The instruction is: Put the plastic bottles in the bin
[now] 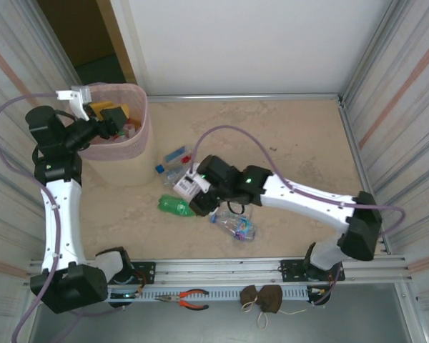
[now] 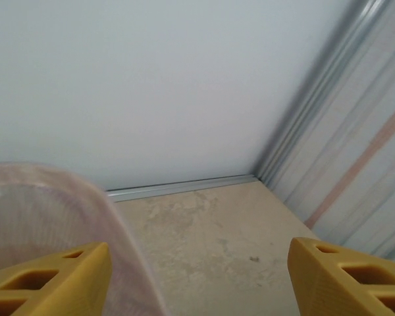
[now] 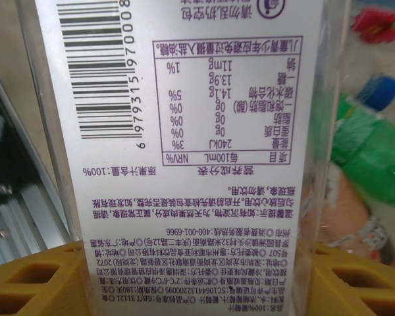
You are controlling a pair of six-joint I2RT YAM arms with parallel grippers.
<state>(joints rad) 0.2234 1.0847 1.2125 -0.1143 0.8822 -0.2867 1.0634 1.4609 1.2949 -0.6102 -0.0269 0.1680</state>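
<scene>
Bottle (image 3: 184, 164) gripped in right fingers (image 3: 33, 283), left fingers (image 2: 345, 276) spread above bin (image 2: 52, 197)

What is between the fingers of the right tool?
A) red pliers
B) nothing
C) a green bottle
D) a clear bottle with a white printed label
D: in the right wrist view the clear bottle with its white barcode label sits between the yellow fingers of the right tool.
</scene>
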